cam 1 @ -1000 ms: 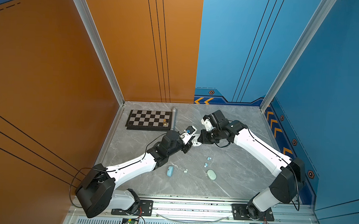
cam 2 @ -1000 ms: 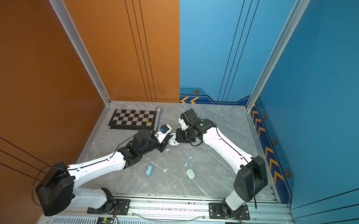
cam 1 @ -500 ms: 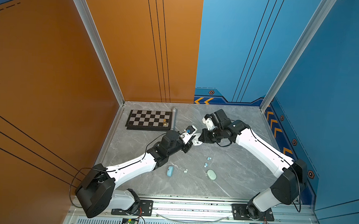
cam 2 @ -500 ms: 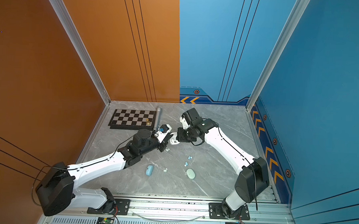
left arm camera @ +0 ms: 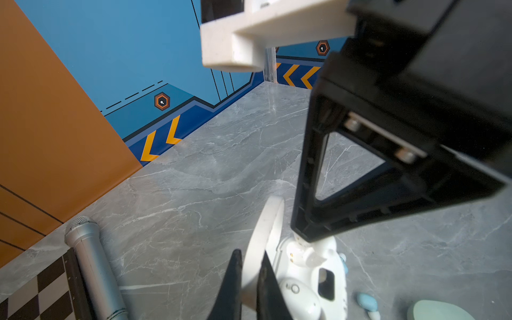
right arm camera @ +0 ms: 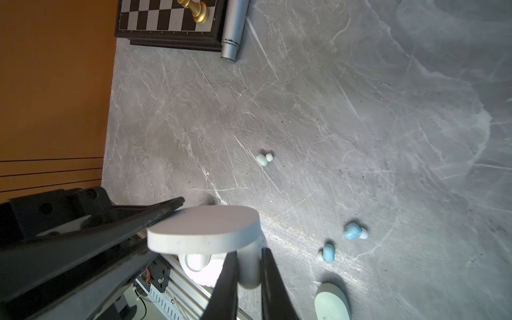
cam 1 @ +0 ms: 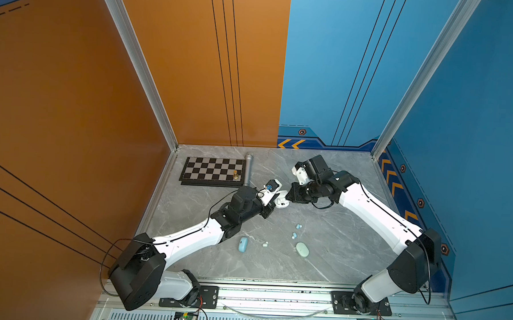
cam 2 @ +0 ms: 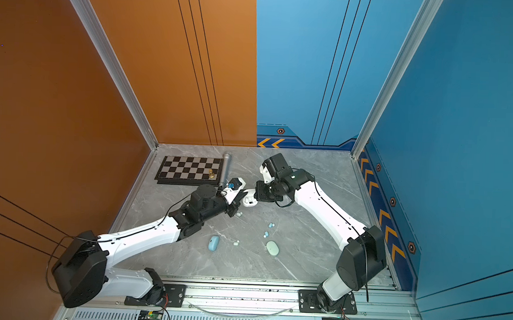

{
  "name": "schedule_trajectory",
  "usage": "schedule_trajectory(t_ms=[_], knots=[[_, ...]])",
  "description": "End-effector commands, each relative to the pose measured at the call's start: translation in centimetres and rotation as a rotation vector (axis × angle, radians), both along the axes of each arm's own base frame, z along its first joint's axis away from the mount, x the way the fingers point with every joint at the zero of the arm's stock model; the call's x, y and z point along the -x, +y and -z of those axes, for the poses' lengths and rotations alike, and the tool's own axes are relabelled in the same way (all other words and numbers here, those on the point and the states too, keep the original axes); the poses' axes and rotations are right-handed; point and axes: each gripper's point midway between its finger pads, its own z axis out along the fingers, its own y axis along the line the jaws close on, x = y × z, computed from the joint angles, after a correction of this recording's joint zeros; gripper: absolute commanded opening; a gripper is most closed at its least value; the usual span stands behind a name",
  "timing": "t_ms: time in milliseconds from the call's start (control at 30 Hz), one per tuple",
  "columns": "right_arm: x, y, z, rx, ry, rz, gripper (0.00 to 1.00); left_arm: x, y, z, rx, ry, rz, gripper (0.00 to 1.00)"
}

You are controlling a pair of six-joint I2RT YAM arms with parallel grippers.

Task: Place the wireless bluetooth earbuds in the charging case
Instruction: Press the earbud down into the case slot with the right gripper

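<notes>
At grey marble tabletop [cam 1: 334, 259], clamps white charging case [cam 1: 281, 201] open, left gripper [left arm camera: 250, 253] on lid [right arm camera: 203, 230], right gripper [right arm camera: 249, 252] on white earbud; expect loose earbuds [right arm camera: 352, 231] light, slippery: pinch across body.

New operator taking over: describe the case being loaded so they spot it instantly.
Find the chessboard at the back left; off its near right corner the left tool and right tool meet. Between them is the white case, the left tool pinching its raised lid. Unlike the blue case and mint case, shut nearer the front, it is open.
</notes>
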Motion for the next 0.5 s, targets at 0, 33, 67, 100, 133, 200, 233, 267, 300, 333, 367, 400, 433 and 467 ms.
schedule_trajectory(t_ms=[0,33,67,100,133,200,233,267,300,333,367,400,433,467], knots=[[0.4,-1.2,-0.4,0.016,-0.009,0.022,0.14,0.0,0.3,0.1,-0.005,-0.008,0.013,0.00],[0.3,-1.3,-0.2,0.019,-0.007,0.025,0.14,0.0,0.2,-0.1,0.000,-0.008,0.016,0.00],[0.4,-1.3,-0.1,0.019,-0.004,0.024,0.14,0.1,0.2,-0.3,0.010,-0.005,0.020,0.00],[0.4,-1.4,0.0,0.018,-0.001,0.026,0.14,0.3,0.0,-0.5,0.016,-0.004,0.031,0.00],[0.4,-1.3,0.0,0.018,-0.001,0.026,0.14,0.3,-0.1,-0.8,0.022,-0.005,0.036,0.00],[0.3,-1.3,0.0,0.012,-0.003,0.028,0.14,0.4,-0.3,-1.1,0.032,-0.003,0.047,0.00],[0.2,-1.2,-0.1,0.008,-0.004,0.028,0.14,0.4,-0.3,-1.3,0.036,-0.004,0.047,0.00],[0.2,-1.2,-0.2,0.005,-0.005,0.030,0.14,0.4,-0.4,-1.4,0.039,-0.004,0.048,0.00],[0.2,-1.1,-0.3,0.002,-0.007,0.028,0.14,0.4,-0.5,-1.5,0.041,-0.004,0.051,0.00],[0.1,-1.1,-0.3,0.000,-0.006,0.030,0.15,0.4,-0.6,-1.6,0.043,-0.004,0.053,0.00],[0.1,-1.1,-0.3,-0.002,-0.007,0.031,0.15,0.3,-0.6,-1.6,0.044,-0.003,0.054,0.00],[0.1,-1.1,-0.3,-0.002,-0.006,0.029,0.15,0.3,-0.7,-1.7,0.047,-0.004,0.055,0.00],[0.2,-1.1,-0.2,-0.002,-0.003,0.030,0.15,0.3,-0.7,-1.7,0.047,-0.004,0.057,0.00],[0.2,-1.0,-0.2,-0.003,-0.001,0.028,0.15,0.3,-0.8,-1.8,0.048,-0.004,0.059,0.00]])
